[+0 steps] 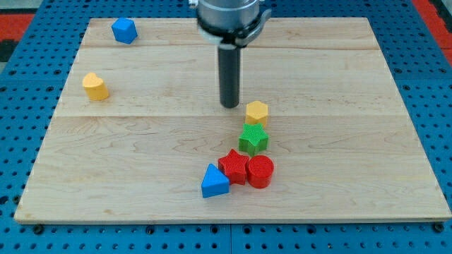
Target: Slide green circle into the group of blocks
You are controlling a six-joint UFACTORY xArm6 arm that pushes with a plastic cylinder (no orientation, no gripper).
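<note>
My tip rests on the wooden board near its middle. A yellow hexagon lies just to the right of the tip. Below the hexagon sits a green star. Under that lies a tight group: a red star, a red circle and a blue triangle. The only green block I can see is the star; no green circle shows in this view.
A blue block sits at the board's top left corner. A yellow block lies at the left side. The arm's grey housing hangs over the board's top edge. Blue pegboard surrounds the board.
</note>
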